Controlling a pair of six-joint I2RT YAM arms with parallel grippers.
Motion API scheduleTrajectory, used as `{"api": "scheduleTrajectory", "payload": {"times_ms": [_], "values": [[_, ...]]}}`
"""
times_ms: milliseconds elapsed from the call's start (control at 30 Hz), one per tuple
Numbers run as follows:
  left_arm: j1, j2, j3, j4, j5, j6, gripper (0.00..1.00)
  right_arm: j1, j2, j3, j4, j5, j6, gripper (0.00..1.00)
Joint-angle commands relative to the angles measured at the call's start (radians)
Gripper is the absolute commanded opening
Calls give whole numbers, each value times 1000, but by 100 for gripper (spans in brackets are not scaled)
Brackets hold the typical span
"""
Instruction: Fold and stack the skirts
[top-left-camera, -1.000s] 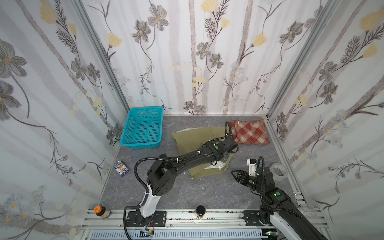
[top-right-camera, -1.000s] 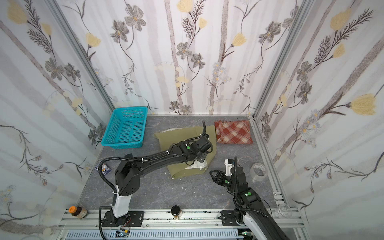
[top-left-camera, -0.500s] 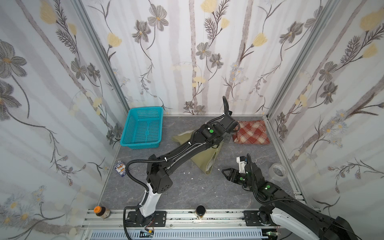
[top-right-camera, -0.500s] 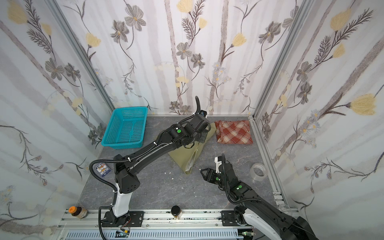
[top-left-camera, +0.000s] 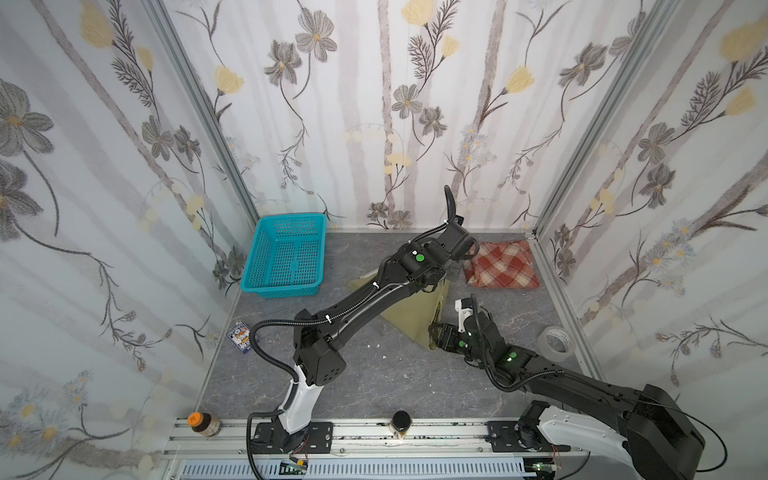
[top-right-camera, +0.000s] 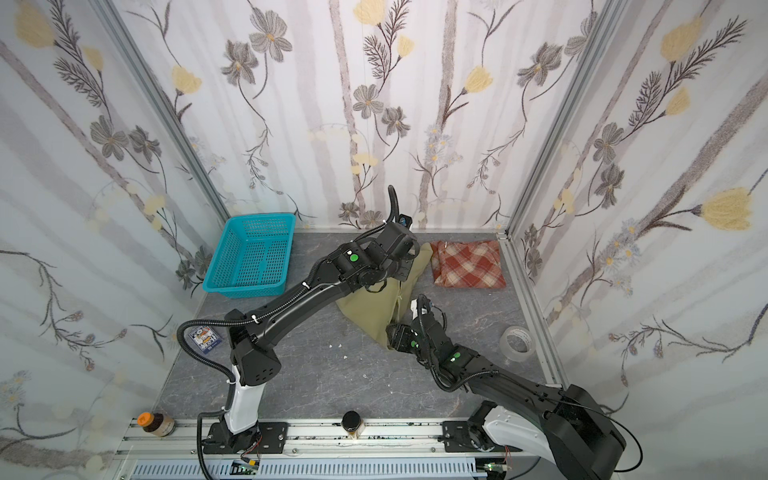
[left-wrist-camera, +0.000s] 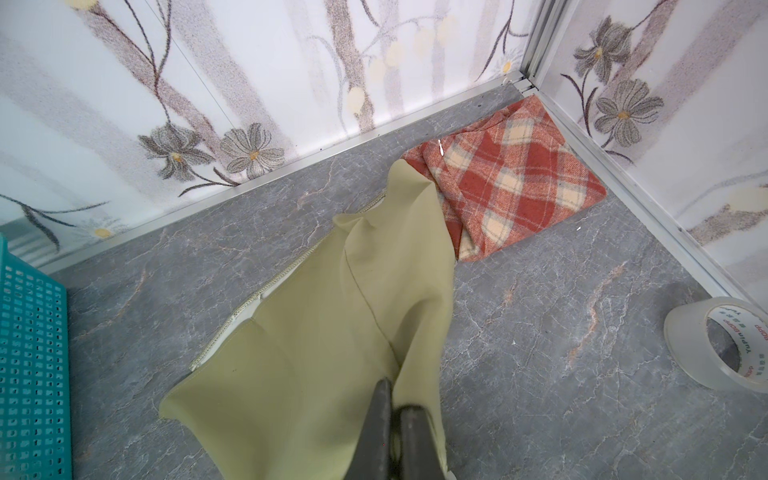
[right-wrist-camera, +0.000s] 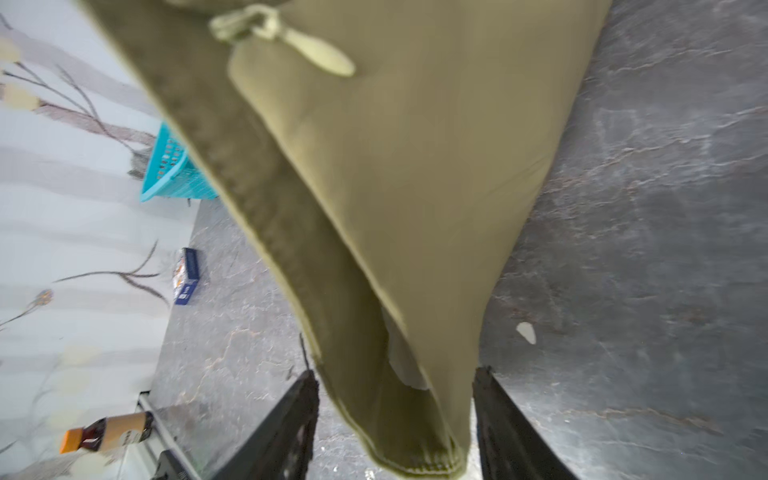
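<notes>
Counter (top-left-camera: 374, 382): grey, marbled, filling the lower middle of both top views.

Olive-green skirt (top-left-camera: 415, 311): at frame centre, just right of the middle. I am holding it up off the counter, and it is hanging as a sheet that narrows to a point. I cannot tell whether its left edge is touching the counter.

Plaid skirt (top-left-camera: 500, 266): folded and lying flat in the counter's far right corner. It is just right of the olive one's top edge.

Turquoise basket (top-left-camera: 278, 289): sitting in the far left corner, well apart from both skirts.

Left fingers (left-wrist-camera: 386, 399): pinching tight on the olive skirt's top, near the plaid skirt.

Right fingers (top-left-camera: 434, 337): standing apart, with the olive skirt's lower point dangling between them. I am not gripping it on this side.

Tape roll (top-left-camera: 555, 340): lying at the right edge of the counter.

Small card box (top-left-camera: 240, 336): lying at the left edge.
</notes>
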Motion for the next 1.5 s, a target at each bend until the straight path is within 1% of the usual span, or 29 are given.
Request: {"api": "scheduleTrajectory", "payload": {"times_ms": [0, 67, 167, 267, 433, 467, 600, 733, 833, 1100, 1400, 1467], "values": [[3, -8, 16, -7, -28, 6, 0, 4, 15, -2, -15, 63, 13, 55], [8, -9, 20, -9, -29, 8, 0, 7, 23, -4, -16, 57, 17, 54], [9, -12, 26, -10, -29, 8, 0, 13, 42, -13, 7, 55, 23, 48], [10, -13, 38, -12, -36, 14, 0, 15, 73, -5, 20, 45, 27, 46], [12, -21, 41, -15, -48, 22, 0, 24, 78, -3, 25, 36, 27, 46], [15, -22, 41, -16, -52, 25, 0, 25, 73, -5, 25, 28, 28, 48], [21, -16, 41, -21, -67, 36, 0, 39, 24, -15, 13, 7, 28, 54], [26, -10, 41, -21, -70, 40, 0, 46, -36, -45, -6, 18, 44, 56], [28, -7, 44, -21, -64, 40, 0, 46, -47, -61, -10, 20, 55, 56], [28, -15, 44, -21, -56, 33, 0, 46, -8, -61, 10, 26, 63, 55], [29, -32, 47, -22, -30, 17, 0, 46, 68, -36, 57, 39, 65, 49], [27, -36, 47, -22, -27, 14, 0, 46, 94, -20, 62, 53, 62, 46]]}}
